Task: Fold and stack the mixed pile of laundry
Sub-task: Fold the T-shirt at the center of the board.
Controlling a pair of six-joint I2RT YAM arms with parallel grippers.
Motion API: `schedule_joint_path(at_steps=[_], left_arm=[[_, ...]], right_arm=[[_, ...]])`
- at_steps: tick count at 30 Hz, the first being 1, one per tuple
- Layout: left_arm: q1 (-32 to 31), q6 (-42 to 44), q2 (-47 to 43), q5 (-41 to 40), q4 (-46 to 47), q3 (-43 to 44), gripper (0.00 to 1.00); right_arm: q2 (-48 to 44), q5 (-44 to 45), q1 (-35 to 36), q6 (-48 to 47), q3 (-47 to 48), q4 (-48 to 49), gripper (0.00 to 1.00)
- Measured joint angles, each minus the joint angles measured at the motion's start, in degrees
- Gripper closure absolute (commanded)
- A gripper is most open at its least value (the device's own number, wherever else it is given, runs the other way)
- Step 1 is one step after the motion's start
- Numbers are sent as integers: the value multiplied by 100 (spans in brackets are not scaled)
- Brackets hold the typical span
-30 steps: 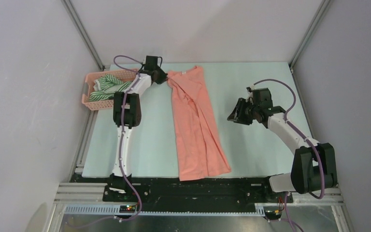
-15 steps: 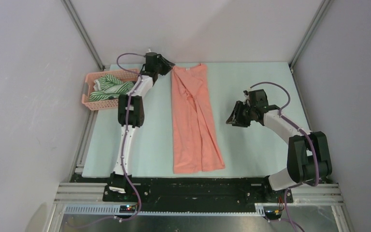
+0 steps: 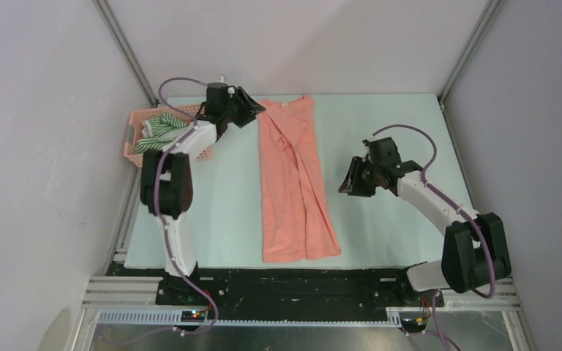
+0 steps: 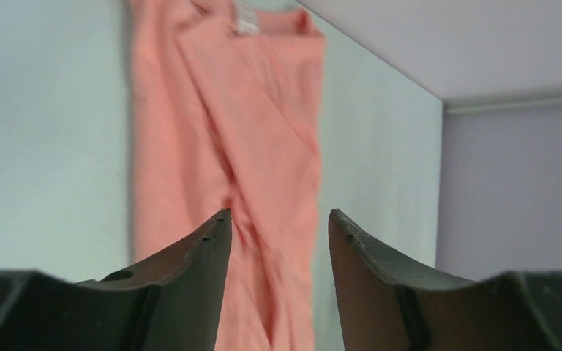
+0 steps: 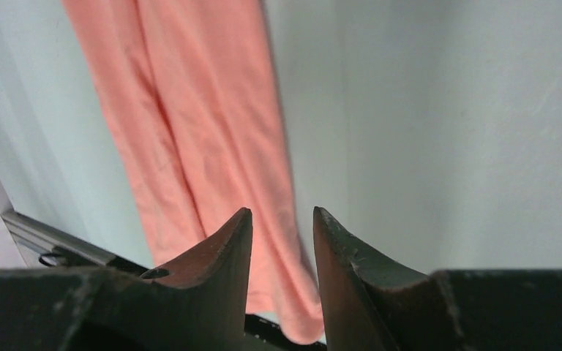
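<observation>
left gripper (image 4: 278, 216): parted, empty, beside shirt (image 3: 293, 183) | right gripper (image 5: 282, 212): parted, empty

Even diffuse light, faint shadows; wrist views soft, perhaps motion blur; left pincer (image 4: 278, 219) dark, unfocused.

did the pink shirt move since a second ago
Yes. The salmon shirt slid toward the far wall. Its hem lay at the black rail along the table's near edge a second ago and now stops short of it.
</observation>
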Motion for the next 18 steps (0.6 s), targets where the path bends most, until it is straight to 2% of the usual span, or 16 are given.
schedule_joint_path(at_steps=[5, 8, 11, 18], left_arm=[[-748, 256, -1757, -50, -70, -1373, 47], [-1270, 396, -2116, -55, -125, -1742, 47], [-1604, 459, -2039, -42, -256, -1899, 48], [-1628, 560, -1008, -24, -446, -1550, 51]], right_arm=[[-487, 566, 1086, 455, 0, -352, 65], [-632, 918, 1786, 868, -44, -385, 66], [-573, 1292, 2487, 1399, -129, -411, 67], [-7, 1836, 3418, 2221, -181, -487, 66]])
